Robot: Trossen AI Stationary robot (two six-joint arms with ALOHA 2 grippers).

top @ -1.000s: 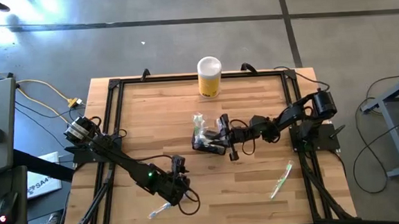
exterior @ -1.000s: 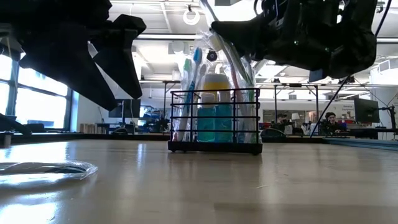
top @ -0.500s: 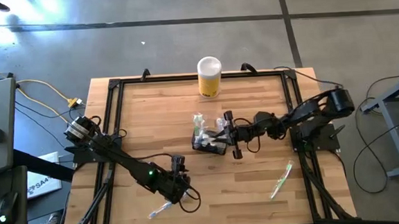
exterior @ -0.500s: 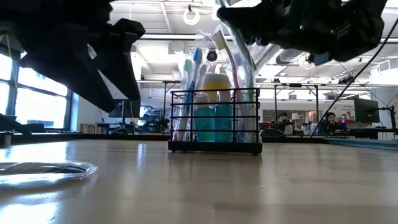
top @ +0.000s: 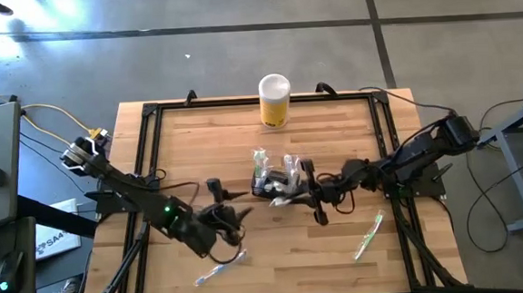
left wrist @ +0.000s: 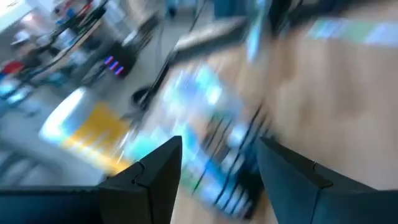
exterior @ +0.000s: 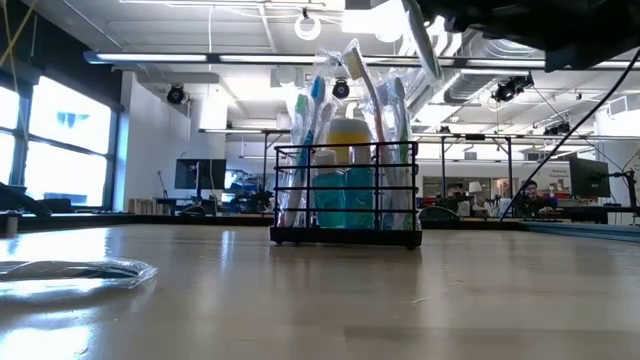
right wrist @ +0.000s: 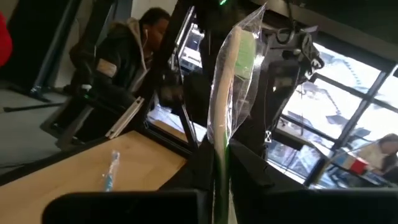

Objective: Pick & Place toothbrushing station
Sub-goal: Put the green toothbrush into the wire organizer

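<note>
Centrally, caddy [top: 271, 184] stands on table [top: 352, 132]; right fingers [right wrist: 214, 168] pinch wrapped toothbrush [right wrist: 229, 87].

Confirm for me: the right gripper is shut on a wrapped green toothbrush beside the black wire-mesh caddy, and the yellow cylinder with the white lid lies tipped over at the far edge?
Not quite. The yellow cylinder with the white lid stands upright, as the high view shows. The rest holds: the right gripper is shut on the wrapped green toothbrush beside the black wire-mesh caddy.

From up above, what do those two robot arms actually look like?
Both are slim, black, jointed arms trailing looped black cables. The left arm shows a small green light on its forearm; the right arm shows none. Each ends in two dark, flat fingers.
</note>
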